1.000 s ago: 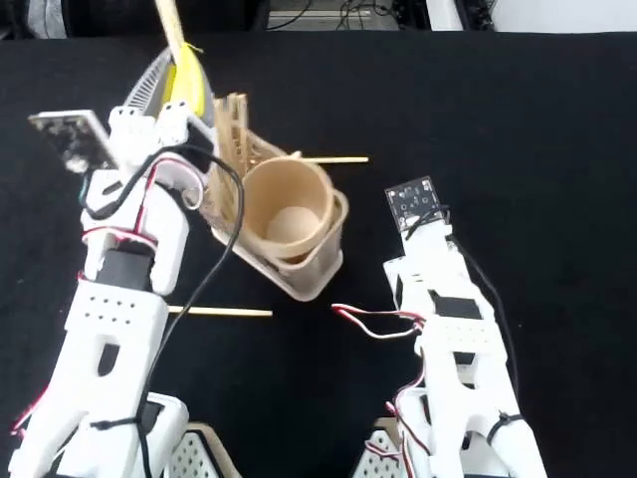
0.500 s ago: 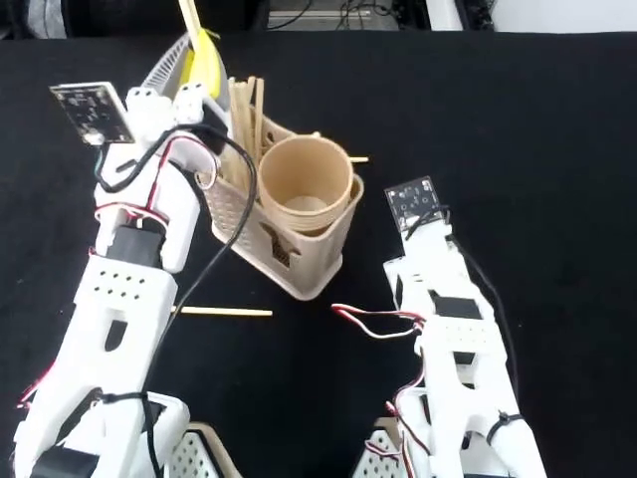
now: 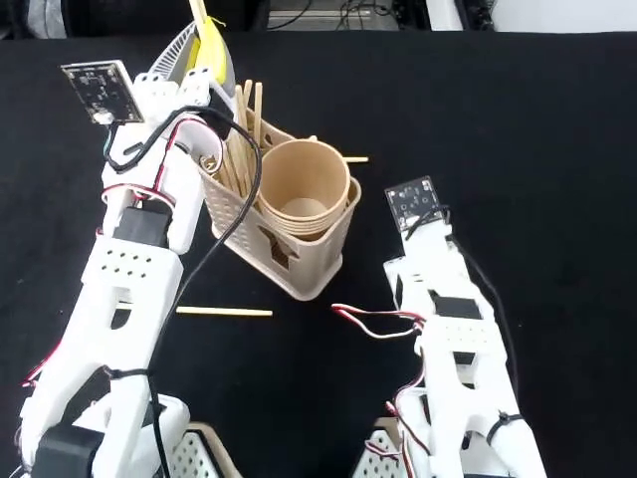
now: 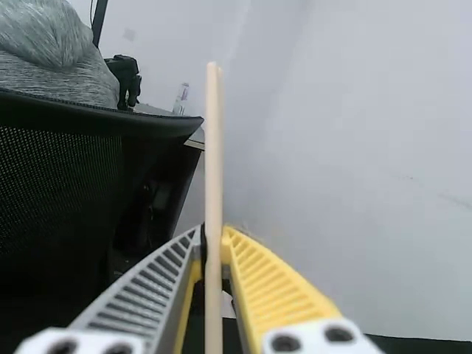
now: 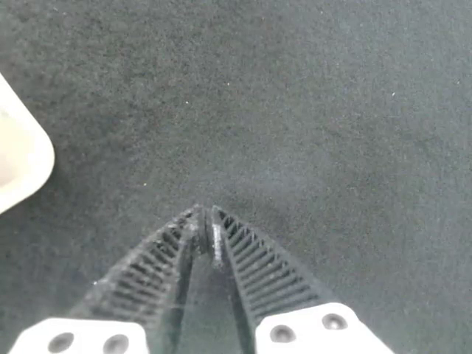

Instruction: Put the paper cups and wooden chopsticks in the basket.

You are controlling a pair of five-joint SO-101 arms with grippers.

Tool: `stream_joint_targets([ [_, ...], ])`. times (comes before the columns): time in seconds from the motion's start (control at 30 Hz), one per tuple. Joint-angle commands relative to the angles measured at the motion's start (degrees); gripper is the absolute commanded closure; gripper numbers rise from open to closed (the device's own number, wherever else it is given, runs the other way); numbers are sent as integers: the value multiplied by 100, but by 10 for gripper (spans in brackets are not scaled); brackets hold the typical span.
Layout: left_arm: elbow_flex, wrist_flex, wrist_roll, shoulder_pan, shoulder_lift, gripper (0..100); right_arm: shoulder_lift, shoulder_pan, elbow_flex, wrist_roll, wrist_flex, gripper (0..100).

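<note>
A beige slotted basket [image 3: 317,267] stands upright on the black table [image 3: 518,119], left of the middle and nearer the far edge. Nested tan paper cups [image 3: 304,184] sit mouth-up in its right part. A bundle of wooden chopsticks [image 3: 244,139] leans in its left part. One loose chopstick [image 3: 224,312] lies flat on the table, on the front-edge side of the basket. A second chopstick [image 3: 350,159] pokes out from behind the basket. A third chopstick [image 4: 214,147] is pinched upright in the left gripper [image 4: 212,243] by the far edge.
</note>
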Motion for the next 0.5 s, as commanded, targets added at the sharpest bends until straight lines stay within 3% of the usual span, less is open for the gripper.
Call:
stream_joint_targets([
  [0.0, -136, -44, 35, 57, -35, 972, -110, -62, -31, 35, -123, 985],
  [0.47, 154, 580, -325, 136, -44, 945, -110, -62, -40, 35, -132, 985],
])
